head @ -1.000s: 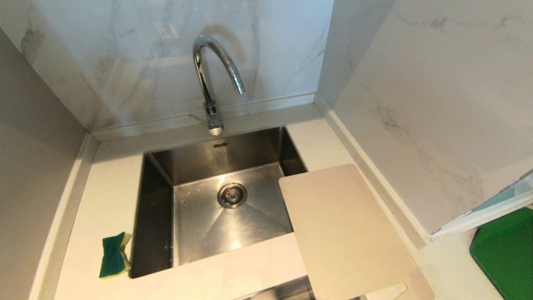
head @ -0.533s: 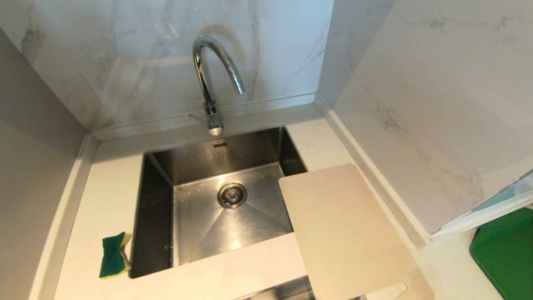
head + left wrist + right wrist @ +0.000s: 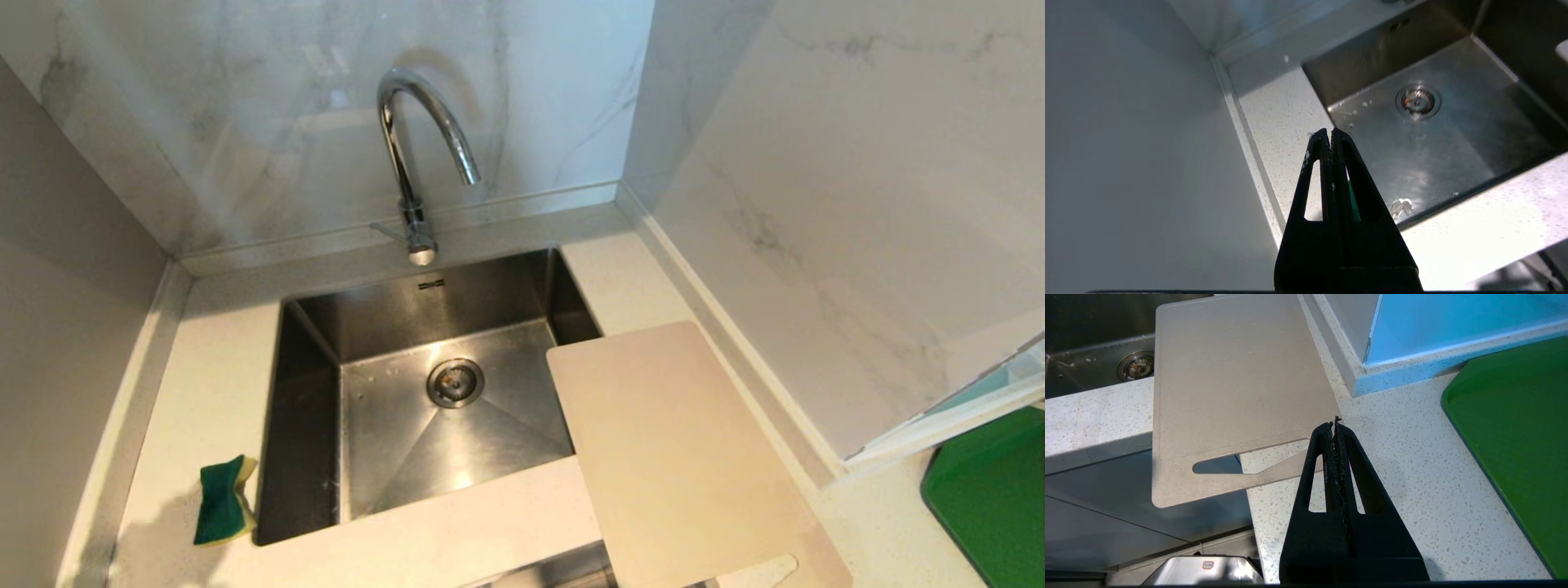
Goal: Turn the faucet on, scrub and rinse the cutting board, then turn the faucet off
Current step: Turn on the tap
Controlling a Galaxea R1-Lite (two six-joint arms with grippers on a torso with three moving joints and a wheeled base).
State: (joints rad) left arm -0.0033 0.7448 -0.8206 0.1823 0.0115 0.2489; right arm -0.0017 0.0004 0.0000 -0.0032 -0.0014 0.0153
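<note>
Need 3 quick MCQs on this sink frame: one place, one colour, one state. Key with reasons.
1. Where does the green-and-yellow sponge lie?
A. in the steel sink
B. on the counter left of the steel sink
C. on the board

2. What colour is the large rectangular plastic cutting board?
A. pale beige
B. dark green
C. blue

3. How do the right gripper jaws stand?
A. wide open
B. shut on the board
C. shut, empty

Key: 1 B, it sits on the counter by the basin's left rim. 2 A, beige across its face. 3 C, tips meet above the counter, nothing between them.
</note>
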